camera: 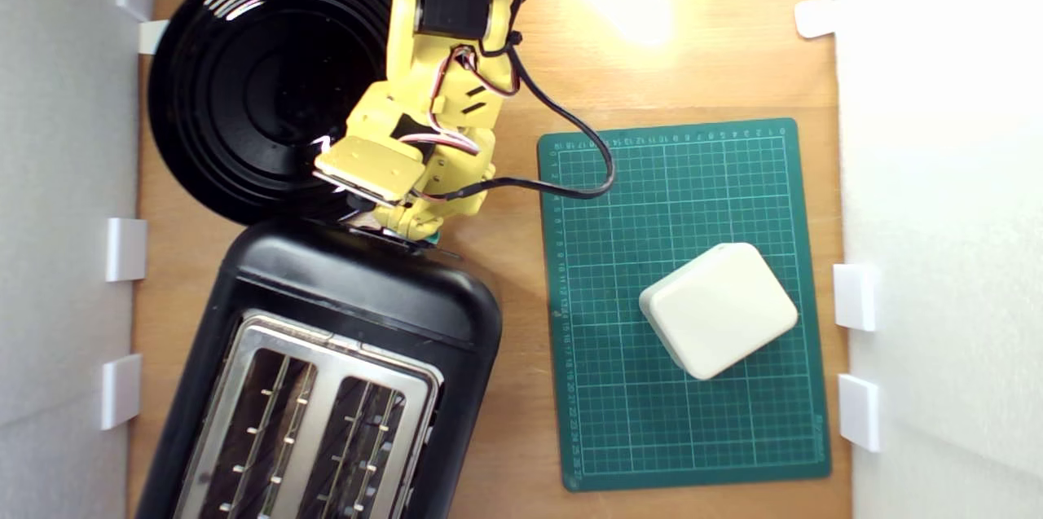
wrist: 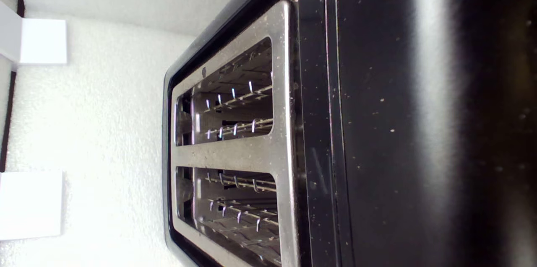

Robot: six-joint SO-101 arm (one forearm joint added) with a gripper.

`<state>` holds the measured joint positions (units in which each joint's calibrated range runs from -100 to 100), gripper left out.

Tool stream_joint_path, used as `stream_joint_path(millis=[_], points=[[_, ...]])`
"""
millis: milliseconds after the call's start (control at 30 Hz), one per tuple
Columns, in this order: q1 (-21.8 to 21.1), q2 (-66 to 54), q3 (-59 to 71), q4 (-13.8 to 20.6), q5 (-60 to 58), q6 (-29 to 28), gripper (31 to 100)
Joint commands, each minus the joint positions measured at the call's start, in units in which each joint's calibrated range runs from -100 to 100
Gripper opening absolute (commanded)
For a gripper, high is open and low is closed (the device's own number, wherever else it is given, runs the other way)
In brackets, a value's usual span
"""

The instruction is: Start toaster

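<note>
The glossy black toaster (camera: 358,299) lies at the exterior view's lower left, its silver top plate (camera: 326,413) showing two empty slots. My yellow gripper (camera: 393,226) reaches down from the top of that view and sits against the toaster's upper end. A sliver of the teal lever knob (camera: 433,239) peeks out just beside it. The wrist body hides the fingers, so I cannot tell whether they are open or shut. The wrist view looks along the toaster (wrist: 377,133) and its silver plate (wrist: 235,156); no fingers appear there.
A round black plate (camera: 261,87) lies right behind the toaster, under the arm. A green cutting mat (camera: 684,299) with a white rounded box (camera: 717,309) is at the exterior view's right. White foam walls (camera: 65,177) with clips border both sides. A black cable (camera: 587,144) loops onto the mat.
</note>
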<state>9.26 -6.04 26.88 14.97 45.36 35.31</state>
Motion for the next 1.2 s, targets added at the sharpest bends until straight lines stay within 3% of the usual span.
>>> stream_joint_path(millis=[0, 233, 1000, 1167], points=[[-1.17, -1.53, -1.02, 0.04, 1.11, -0.21, 31.3], [-1.41, -5.03, -1.21, -2.22, 1.11, -0.47, 31.3], [-1.72, -11.94, -9.57, -3.25, 1.11, -1.26, 31.3], [-2.52, -15.94, -9.02, -4.94, 1.11, -3.88, 31.3]])
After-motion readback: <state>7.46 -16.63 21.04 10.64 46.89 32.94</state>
